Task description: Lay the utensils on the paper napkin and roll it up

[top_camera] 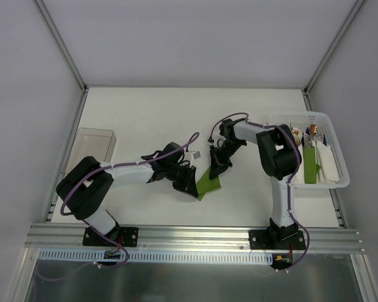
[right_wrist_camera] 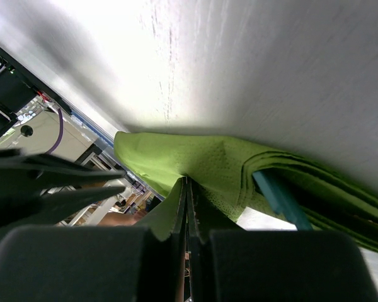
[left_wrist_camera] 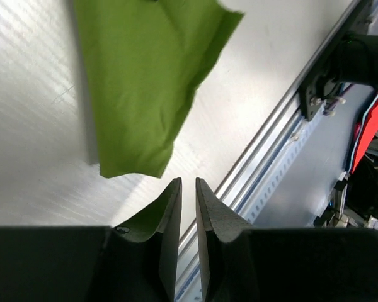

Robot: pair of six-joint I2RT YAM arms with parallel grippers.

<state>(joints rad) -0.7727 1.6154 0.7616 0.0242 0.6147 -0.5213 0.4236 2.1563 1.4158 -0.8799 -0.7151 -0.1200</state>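
Observation:
The olive-green paper napkin (top_camera: 208,181) lies partly folded on the table between my two grippers. My right gripper (top_camera: 218,165) is shut on a raised fold of the napkin (right_wrist_camera: 195,163). A slim teal piece (right_wrist_camera: 278,194) sticks out of the napkin's folded layers. My left gripper (top_camera: 186,180) sits just left of the napkin; its jaws stand almost together with nothing between them, and the napkin's loose corner (left_wrist_camera: 138,94) hangs just beyond its fingertips (left_wrist_camera: 176,189). Utensils with brown-orange handles (top_camera: 297,133) lie in the white basket (top_camera: 337,182) at the right.
The basket also holds a green folded strip (top_camera: 310,165) and white paper sheets (top_camera: 327,165). A clear plastic box (top_camera: 91,148) stands at the table's left edge. A metal rail (top_camera: 195,238) runs along the near edge.

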